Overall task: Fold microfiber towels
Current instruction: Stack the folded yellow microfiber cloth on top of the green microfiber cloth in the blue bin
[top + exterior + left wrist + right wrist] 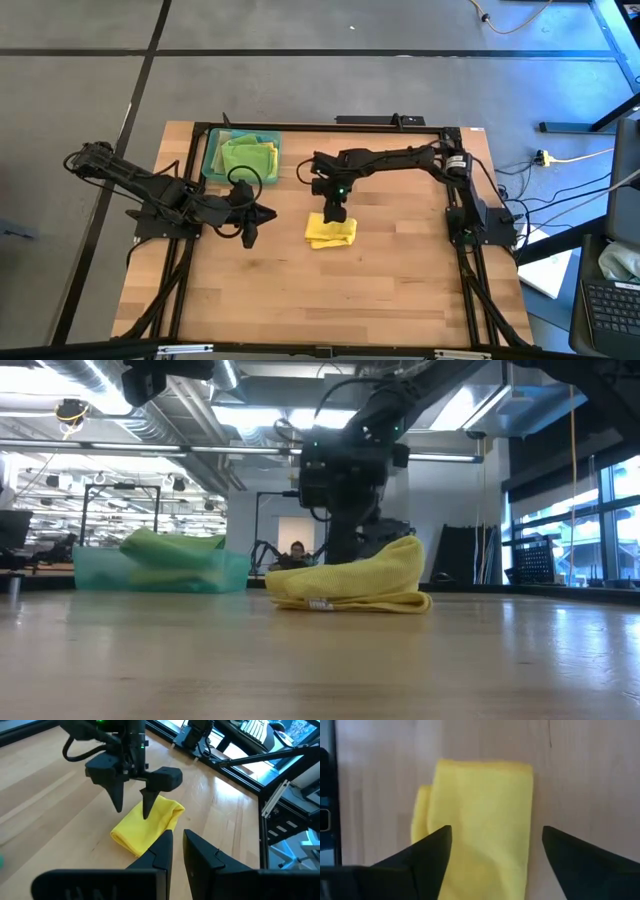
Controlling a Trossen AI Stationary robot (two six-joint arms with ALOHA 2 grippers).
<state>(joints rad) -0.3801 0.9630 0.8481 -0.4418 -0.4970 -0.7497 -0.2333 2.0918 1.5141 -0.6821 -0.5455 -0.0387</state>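
A yellow microfiber towel lies folded in a small bundle on the middle of the wooden table. My right gripper is open and points steeply down over the towel's far part. Its two fingers stand on either side of the towel; I see no touch. In the left wrist view that gripper shows just above the towel. My left gripper is shut on nothing and waits above the table to the towel's left.
A translucent teal tray stands at the table's far left, with green and yellow towels piled in it. In the low view the tray shows left of the yellow towel. Bare wood lies toward the near edge.
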